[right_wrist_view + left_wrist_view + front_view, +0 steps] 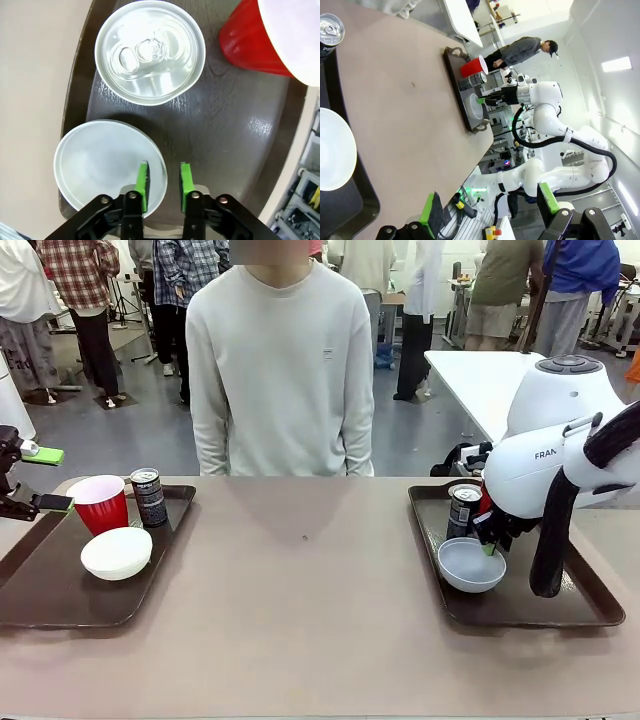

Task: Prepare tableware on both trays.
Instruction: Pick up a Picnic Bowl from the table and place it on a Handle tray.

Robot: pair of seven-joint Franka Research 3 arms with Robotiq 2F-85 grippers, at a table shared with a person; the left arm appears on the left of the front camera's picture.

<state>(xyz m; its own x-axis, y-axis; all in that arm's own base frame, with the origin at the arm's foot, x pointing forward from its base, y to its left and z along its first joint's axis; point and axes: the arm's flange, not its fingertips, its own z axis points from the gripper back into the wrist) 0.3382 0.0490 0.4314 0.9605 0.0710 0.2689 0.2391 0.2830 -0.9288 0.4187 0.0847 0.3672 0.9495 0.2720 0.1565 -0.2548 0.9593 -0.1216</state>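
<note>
On the right tray [590, 605], the right gripper [162, 180] hangs over the rim of the pale bowl [100, 162], its fingers parted narrowly astride that rim, gripping nothing clearly; a can [150, 52] and red cup [250, 42] stand beside. The left gripper [487, 210] hovers with fingers wide and empty near the left tray [50, 605], holding white bowl [116, 552], cup [100, 503] and can [149, 496].

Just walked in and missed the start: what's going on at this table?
Two robot arms are setting tableware on two brown trays while a person stands across the table, arms down. The left tray holds a red cup, a black can and a white bowl. The right gripper hovers at the rim of the pale bowl on the right tray, jaws slightly apart around it, beside a can and red cup. The left gripper waits open at the table's edge.
</note>
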